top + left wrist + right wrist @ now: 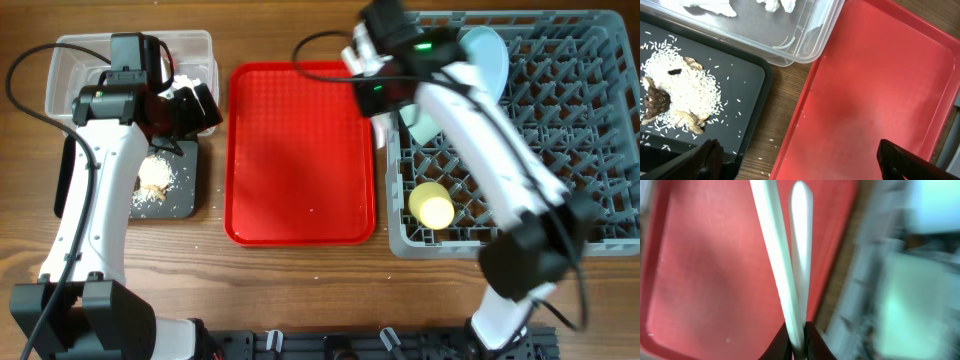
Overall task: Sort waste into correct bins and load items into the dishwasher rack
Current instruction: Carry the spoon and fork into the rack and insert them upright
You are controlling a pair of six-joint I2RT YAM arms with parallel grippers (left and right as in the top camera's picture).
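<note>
My left gripper (195, 108) is open and empty, hovering where the clear tub (75, 60) meets the black tray (190, 195); in the left wrist view its fingers (805, 167) straddle the gap beside the red tray. White napkins (710, 6) lie in the tub. Rice-like food scraps (680, 90) lie on the black tray. My right gripper (368, 48) is shut on two white cutlery pieces (782, 255) over the red tray's far right corner, next to the grey rack (600, 225). The rack holds a light blue plate (485, 50), a pale green bowl (420, 125) and a yellow cup (433, 205).
The flat red tray (300, 150) lies between the bins and the rack; it also shows in the left wrist view (875, 90). Loose rice grains dot the wood beside the black tray. The right wrist view is motion-blurred.
</note>
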